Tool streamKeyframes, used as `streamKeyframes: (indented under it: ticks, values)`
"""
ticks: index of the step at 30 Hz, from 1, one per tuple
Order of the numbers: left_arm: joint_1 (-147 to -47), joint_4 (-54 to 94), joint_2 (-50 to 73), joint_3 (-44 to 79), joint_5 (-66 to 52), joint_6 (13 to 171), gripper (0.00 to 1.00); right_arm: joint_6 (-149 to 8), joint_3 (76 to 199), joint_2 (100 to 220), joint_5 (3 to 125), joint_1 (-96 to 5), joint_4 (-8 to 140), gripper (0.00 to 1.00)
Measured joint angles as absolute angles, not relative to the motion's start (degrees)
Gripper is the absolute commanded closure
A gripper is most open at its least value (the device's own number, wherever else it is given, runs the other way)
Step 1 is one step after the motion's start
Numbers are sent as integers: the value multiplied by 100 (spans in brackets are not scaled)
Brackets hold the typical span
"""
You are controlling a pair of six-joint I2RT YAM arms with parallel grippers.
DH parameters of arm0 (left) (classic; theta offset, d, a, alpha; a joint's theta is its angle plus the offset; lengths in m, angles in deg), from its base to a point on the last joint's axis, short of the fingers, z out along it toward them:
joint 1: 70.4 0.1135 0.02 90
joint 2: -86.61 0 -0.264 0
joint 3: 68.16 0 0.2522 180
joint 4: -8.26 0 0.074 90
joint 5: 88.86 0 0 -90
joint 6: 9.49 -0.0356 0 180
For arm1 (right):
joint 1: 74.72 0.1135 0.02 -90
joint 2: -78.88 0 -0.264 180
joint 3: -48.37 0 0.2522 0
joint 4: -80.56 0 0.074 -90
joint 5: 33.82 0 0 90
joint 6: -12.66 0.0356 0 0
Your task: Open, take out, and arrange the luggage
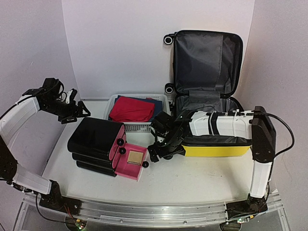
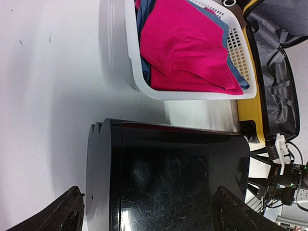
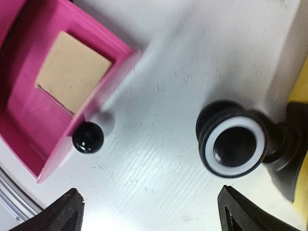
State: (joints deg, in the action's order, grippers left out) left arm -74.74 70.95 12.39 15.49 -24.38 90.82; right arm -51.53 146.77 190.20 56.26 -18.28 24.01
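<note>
The yellow suitcase (image 1: 216,150) lies open at the right. Its lid stands up at the back and shows dark grey lining (image 1: 207,57). My right arm reaches across its front. My right gripper (image 1: 155,147) is open and empty, low over the table between the suitcase's front-left black wheel (image 3: 236,147) and the pink drawer (image 3: 29,120). In the right wrist view the gripper (image 3: 154,211) frames bare table. My left gripper (image 1: 79,114) is open and empty, hovering above the far left of the black case (image 1: 96,139). In the left wrist view the gripper (image 2: 154,216) spans the case's top (image 2: 168,173).
A white mesh basket (image 1: 137,126) holding red cloth (image 1: 131,108) over blue cloth stands behind the black case. The pink drawer (image 1: 131,162) sticks out of the case, with a tan card (image 3: 72,72) inside and a black knob (image 3: 88,137). White walls enclose the table.
</note>
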Motion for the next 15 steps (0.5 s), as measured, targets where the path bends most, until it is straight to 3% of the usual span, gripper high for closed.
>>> streamKeyframes:
  ticks: [15]
  values:
    - [-7476, 6610, 1097, 788, -2952, 8883, 13, -3333, 14878, 19995, 4741, -1148, 2819, 2]
